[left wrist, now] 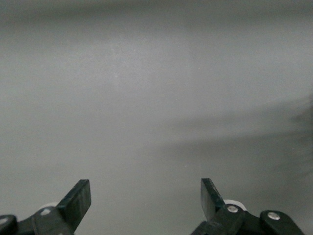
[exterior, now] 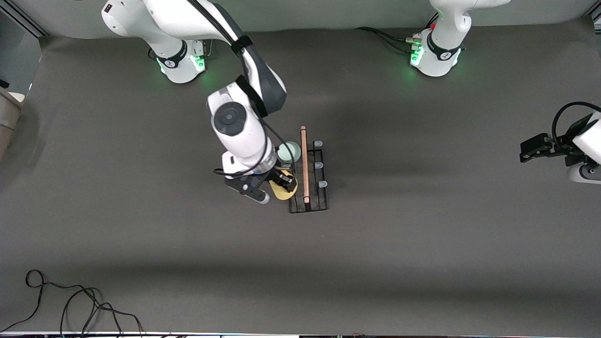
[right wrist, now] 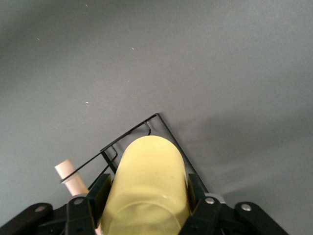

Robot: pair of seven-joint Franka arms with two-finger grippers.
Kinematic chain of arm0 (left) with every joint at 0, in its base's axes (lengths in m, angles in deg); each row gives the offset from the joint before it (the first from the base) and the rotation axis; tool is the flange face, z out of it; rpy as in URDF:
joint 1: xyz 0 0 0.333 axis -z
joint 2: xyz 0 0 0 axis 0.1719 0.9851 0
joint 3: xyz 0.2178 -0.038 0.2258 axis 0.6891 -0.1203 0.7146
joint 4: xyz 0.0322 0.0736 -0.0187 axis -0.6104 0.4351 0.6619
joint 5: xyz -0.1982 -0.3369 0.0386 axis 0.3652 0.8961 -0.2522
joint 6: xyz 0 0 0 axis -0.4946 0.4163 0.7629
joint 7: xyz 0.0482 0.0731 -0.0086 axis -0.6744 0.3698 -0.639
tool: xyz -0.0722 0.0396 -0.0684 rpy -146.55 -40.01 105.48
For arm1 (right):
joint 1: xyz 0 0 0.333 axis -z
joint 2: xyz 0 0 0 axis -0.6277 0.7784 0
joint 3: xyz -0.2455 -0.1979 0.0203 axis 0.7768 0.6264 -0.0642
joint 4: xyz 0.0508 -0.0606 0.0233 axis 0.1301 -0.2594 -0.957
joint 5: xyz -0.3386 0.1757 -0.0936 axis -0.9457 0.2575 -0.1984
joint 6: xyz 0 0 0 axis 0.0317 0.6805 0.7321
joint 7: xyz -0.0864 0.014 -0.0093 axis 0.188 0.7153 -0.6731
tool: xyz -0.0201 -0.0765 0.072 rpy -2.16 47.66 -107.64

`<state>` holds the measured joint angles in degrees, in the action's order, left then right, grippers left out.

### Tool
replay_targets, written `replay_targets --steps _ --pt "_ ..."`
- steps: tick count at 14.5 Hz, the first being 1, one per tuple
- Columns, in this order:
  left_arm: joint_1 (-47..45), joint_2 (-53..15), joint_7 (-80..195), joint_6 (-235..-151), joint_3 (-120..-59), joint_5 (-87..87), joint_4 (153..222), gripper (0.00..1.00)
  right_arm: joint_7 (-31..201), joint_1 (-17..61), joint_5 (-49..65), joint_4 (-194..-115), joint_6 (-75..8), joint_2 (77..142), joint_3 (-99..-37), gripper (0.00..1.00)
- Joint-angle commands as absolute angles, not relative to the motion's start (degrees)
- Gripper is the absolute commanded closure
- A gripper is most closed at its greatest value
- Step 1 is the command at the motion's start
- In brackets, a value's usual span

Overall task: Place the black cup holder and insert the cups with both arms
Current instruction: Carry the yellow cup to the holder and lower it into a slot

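Note:
The black cup holder (exterior: 315,188) stands in the middle of the table, its wooden handle (exterior: 304,164) running lengthwise, with three blue-capped prongs showing on the side toward the left arm's end. A pale green cup (exterior: 288,151) sits on the holder's other side. My right gripper (exterior: 283,182) is shut on the yellow cup (exterior: 284,190) and holds it over the holder's front corner; its wrist view shows the yellow cup (right wrist: 146,181) between the fingers (right wrist: 98,193) above the wire frame (right wrist: 161,122). My left gripper (left wrist: 145,198) is open and empty, waiting at the table's edge (exterior: 533,150). The light blue cup is out of view.
A loose black cable (exterior: 70,300) lies at the table's near corner toward the right arm's end. The two arm bases (exterior: 181,63) stand along the table's top edge in the front view.

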<state>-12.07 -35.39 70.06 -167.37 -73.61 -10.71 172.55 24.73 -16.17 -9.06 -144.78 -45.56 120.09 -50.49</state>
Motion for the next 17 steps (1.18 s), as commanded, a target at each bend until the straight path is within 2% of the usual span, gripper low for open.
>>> replay_targets --steps 1,3,4,5,8,11,14,17 --pt "-12.79 -34.72 70.52 -165.66 -73.49 -11.34 170.71 0.00 22.73 -16.93 -9.16 -142.74 -46.10 121.82 -49.62 1.00" --pt "-13.59 -34.72 70.43 -165.74 -73.49 -11.34 170.45 0.00 22.46 -17.02 -9.24 -142.74 -46.45 122.70 -49.62 1.00" --pt "-13.68 -34.72 70.52 -165.66 -73.58 -11.25 170.71 0.00 22.46 -17.63 -9.16 -142.83 -46.45 123.05 -49.53 0.90" --pt "-13.68 -34.72 70.43 -165.22 -73.49 -11.25 170.71 0.00 22.46 -17.72 -9.16 -142.83 -46.45 123.58 -49.53 0.63" --pt "-13.59 -34.72 70.43 -163.99 -73.58 -11.25 170.63 0.00 22.55 -17.72 -9.16 -142.83 -46.45 123.58 -49.44 0.11" --pt "-13.33 -34.81 69.38 -163.90 -73.66 -10.82 170.54 0.00 22.90 -17.19 -9.16 -142.83 -46.28 122.71 -49.18 0.00" --pt "-12.63 -34.90 68.59 -163.99 -73.93 -11.16 170.54 0.00 23.60 -16.75 -9.16 -142.83 -44.00 120.69 -48.83 0.00" --pt "-12.54 -34.90 67.53 -164.07 -74.02 -11.25 170.54 0.00 28.15 -16.58 -9.16 -142.74 -36.99 116.75 -45.50 0.00"
